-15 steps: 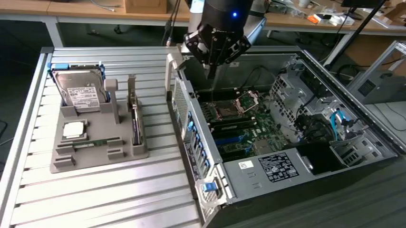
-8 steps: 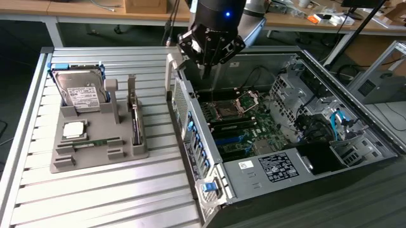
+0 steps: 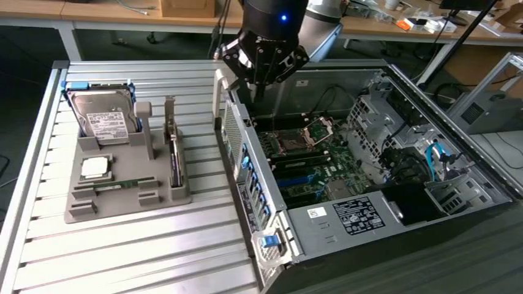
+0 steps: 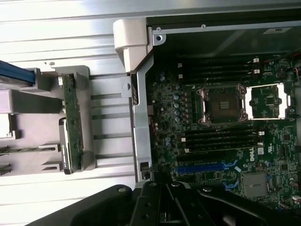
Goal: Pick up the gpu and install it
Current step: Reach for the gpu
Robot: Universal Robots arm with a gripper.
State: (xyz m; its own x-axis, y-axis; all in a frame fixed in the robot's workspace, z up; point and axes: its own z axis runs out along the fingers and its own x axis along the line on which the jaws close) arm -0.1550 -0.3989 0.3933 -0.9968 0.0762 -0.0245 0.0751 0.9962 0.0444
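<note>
Gripper [image 3: 255, 93]: one, upper centre of the exterior view, jaws closed on nothing, above the left wall of the open computer case [image 3: 231, 131].
Gpu [image 3: 174, 160]: one, edge-on in the grey fixture [image 3: 122, 202], centre left, well apart from the gripper.
Hard drive [image 3: 102, 116]: one.
Memory stick [image 3: 122, 184]: one.
Risk, as judged: closed jaws cannot take the card, and a descent here would strike the case wall.

Wrist view: gripper [image 4: 162, 207], one; gpu [image 4: 71, 122], one, upright beside the case; bare processor socket [image 4: 223, 103], one, open to knocks.

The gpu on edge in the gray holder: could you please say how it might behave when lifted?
The gpu looks like a thin rigid board, so it should probably stay stiff. Standing on edge in the gray holder, it may tip once freed from its slot. Its bare circuit board seems fragile.
</note>
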